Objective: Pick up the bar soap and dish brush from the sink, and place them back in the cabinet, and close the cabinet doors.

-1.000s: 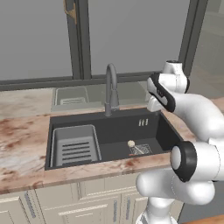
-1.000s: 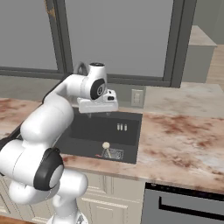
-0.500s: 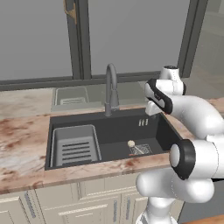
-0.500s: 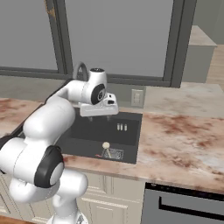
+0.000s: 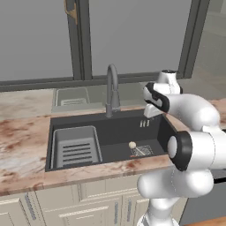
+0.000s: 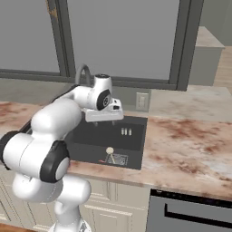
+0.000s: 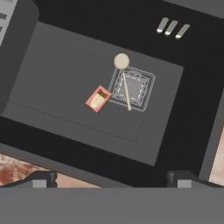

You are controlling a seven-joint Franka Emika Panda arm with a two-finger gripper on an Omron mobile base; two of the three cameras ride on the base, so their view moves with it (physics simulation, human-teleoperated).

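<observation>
My gripper (image 7: 113,180) hangs open above the right half of the dark grey sink (image 7: 52,78), its two fingertips wide apart with nothing between them. Straight below lies the bar soap (image 7: 99,99), a small reddish block on the basin floor. Just right of it lies the dish brush (image 7: 125,85), its round cream head (image 7: 121,61) farther off and its thin handle across the square drain. From the base, the brush head (image 5: 132,145) shows near the sink's front right, with my gripper (image 5: 150,111) above the back right rim. The cabinet and its doors are in view below the sink.
A tall curved faucet (image 5: 112,88) rises behind the sink, left of my hand. A pale slotted rack (image 5: 76,148) fills the left half of the sink. Marbled counter (image 6: 190,140) surrounds the sink, with a window behind and cream drawers (image 5: 88,198) below.
My hand has dipped a little lower toward the sink. The soap and the brush lie where they were.
</observation>
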